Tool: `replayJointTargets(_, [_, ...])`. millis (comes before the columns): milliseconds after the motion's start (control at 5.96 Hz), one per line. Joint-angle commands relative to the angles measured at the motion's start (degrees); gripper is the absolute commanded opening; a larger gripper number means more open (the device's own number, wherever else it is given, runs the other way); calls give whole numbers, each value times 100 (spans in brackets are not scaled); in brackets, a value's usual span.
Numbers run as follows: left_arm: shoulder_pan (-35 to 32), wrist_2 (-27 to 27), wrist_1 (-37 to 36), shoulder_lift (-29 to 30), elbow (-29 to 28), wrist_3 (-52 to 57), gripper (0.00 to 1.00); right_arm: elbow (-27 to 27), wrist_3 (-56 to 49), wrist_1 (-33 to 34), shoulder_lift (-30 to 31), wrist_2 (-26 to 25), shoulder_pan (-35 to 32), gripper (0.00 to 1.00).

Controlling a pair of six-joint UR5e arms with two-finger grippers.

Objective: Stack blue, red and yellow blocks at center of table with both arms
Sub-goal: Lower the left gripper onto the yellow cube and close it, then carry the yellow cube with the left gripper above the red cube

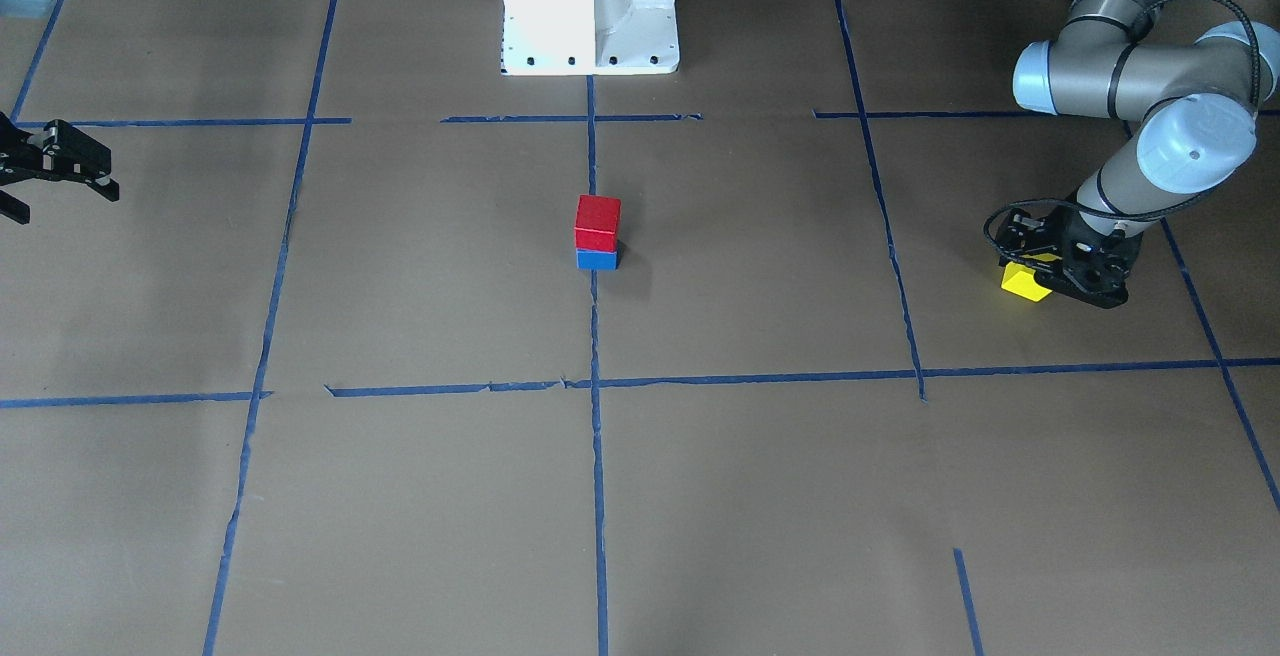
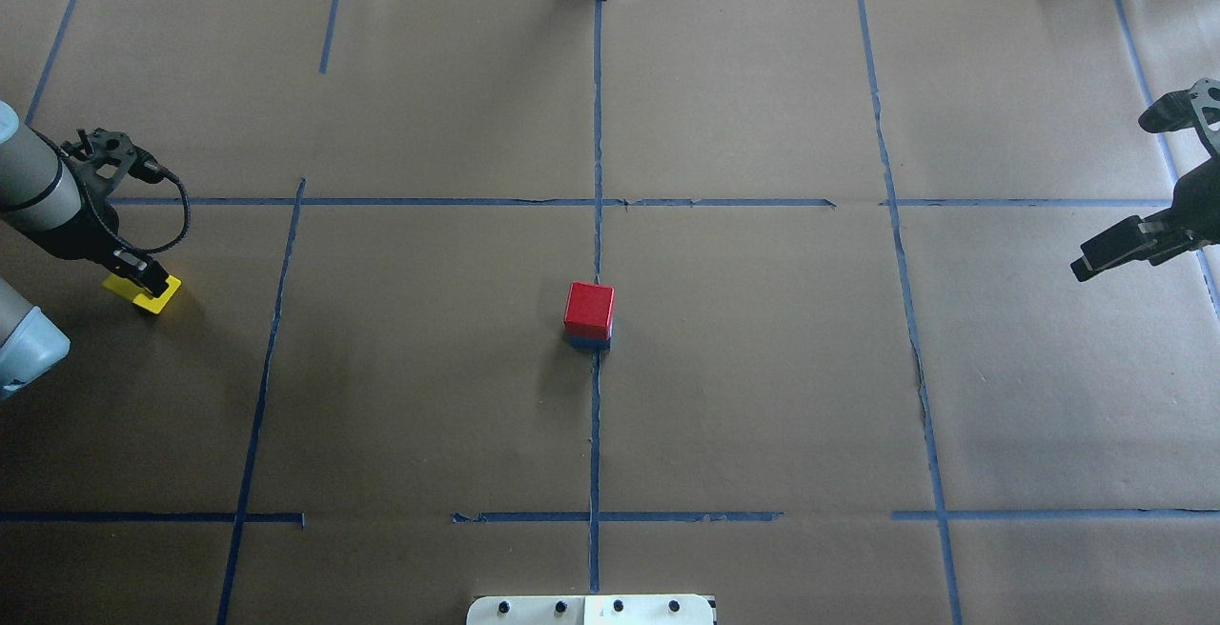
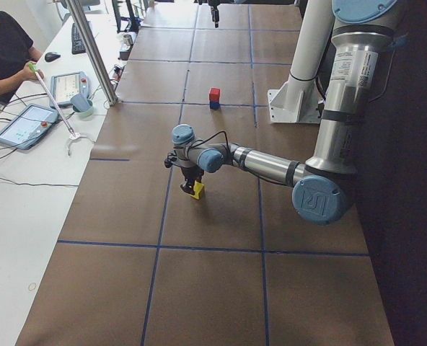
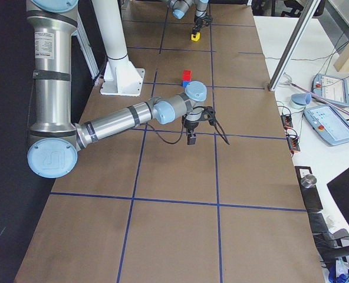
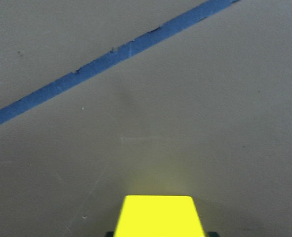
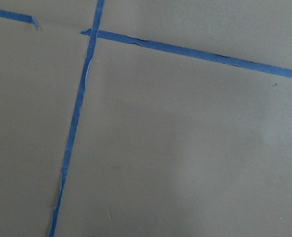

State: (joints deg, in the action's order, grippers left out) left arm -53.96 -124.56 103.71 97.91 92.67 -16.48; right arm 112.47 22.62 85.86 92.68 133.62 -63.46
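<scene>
Right now my left gripper (image 1: 1062,274) is down at the table's left end, its fingers set on either side of the yellow block (image 1: 1022,283) and still closing on it. My left wrist camera shows the block's top face at the bottom middle of the view, with a dark finger edge close to each lower corner. The block looks slightly turned against the blue tape lines (image 2: 596,225), and I cannot tell whether it rests on the brown paper (image 2: 762,368) or hangs just above it. My right gripper (image 2: 1110,196) is at the opposite end, above the table and well apart from every block, with its fingers spread wide and nothing between them. Its wrist camera takes in only bare paper and a crossing of tape. The red block (image 1: 598,221) sits squarely on the blue block (image 1: 597,259) at the centre of the table, on the long tape line that runs out from my white base (image 1: 590,6). From overhead only a thin blue strip shows under the red one. That two-block stack is well apart from both grippers, roughly midway between them, with the yellow block far off to its left side.
</scene>
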Motion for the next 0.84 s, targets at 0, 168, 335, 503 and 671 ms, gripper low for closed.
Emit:
replayJointTargets(0, [8,-563,-26,636,338,-1521,0,20,14,1,-5,6,0,100])
replayJointTargets(168, [225,-699,-70,1051,757,-2613,0,29,14,1,-5,6,0,100])
replayJointTargets(335, [950,-475,-114,1394,1144,-3833,0,29,6,-8,-13,15,0,100])
replayJointTargets(503, [1401,-107,-558,2068,1183,-5011,0,20,-3,-8,-31,15,0,100])
replayJointTargets(671, [1745,445,-1537,2831,1244,-5319,0,29,5,-8,-31,6,0,100])
